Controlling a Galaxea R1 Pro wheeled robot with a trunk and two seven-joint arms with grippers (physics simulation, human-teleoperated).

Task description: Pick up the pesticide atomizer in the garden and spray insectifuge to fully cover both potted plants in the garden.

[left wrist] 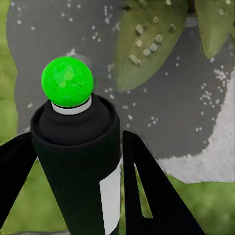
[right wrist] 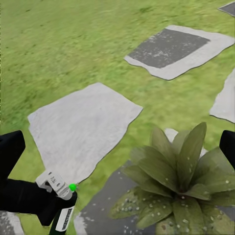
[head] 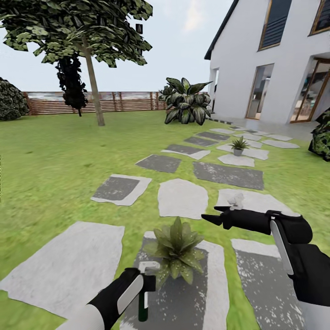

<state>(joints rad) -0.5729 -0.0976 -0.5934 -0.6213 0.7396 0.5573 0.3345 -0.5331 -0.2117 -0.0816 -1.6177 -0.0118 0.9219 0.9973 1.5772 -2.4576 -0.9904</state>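
Left gripper (head: 145,280) fingers are clamped on the pesticide atomizer (head: 144,298), held upright just beside the near potted plant (head: 176,250) on its stepping stone (head: 215,293). Far potted plant (head: 239,145) stands well apart, up the path. Right gripper (head: 215,215) hovers empty, fingers apart.

A potted plant (head: 176,250) sits on a stepping stone (head: 215,293) directly ahead. The pesticide atomizer (head: 144,293) is held just to its left. A second potted plant (head: 238,145) stands farther back to the right, on the stone path, before the house (head: 238,59).
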